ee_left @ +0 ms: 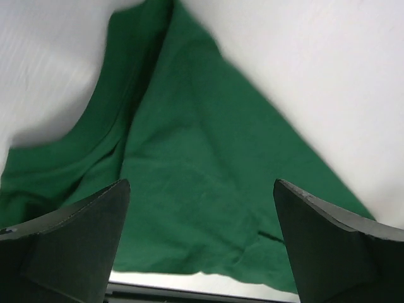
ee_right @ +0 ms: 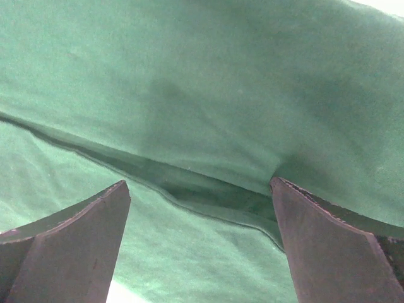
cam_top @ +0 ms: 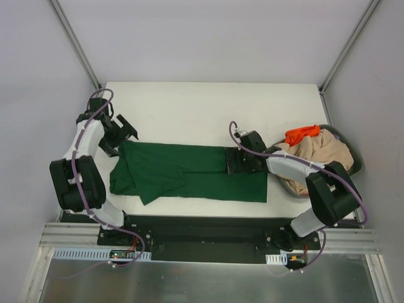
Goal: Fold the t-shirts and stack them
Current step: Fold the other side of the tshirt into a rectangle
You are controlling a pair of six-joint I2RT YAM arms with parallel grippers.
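- We see the dark green cloth t-shirt (cam_top: 189,173) spread flat across the middle of the top view. Its long axis runs left to right across the frame, and a sleeve sticks out at the lower left.
- In the right wrist view a folded edge of this cloth crosses the frame from the left toward the lower right, passing between the two fingers.
- The right gripper (cam_top: 237,161) sits low over the right-hand part of the shirt, its jaws spread wide with nothing clamped. We cannot tell whether its fingertips touch the cloth.
- The left gripper (cam_top: 122,137) stands at the shirt's upper left corner, its jaws likewise wide apart and empty. Its wrist view shows green cloth ahead and below, with bare table on both sides.
- Each arm therefore sits at its own end of the long axis, the left arm nearer the left end and the right arm nearer the right end.
- We judge the coming fold turns on this. An end brought across along the axis would be taken by the arm already beside it.
- Further out, at the right of the top view, a beige cloth t-shirt (cam_top: 325,151) and an orange cloth t-shirt (cam_top: 302,134) lie heaped in a dark round basket (cam_top: 355,158), just beside the right arm and not yet folded.
- The white table (cam_top: 189,107) carries only the green shirt. We judge the task to be at its early stage.
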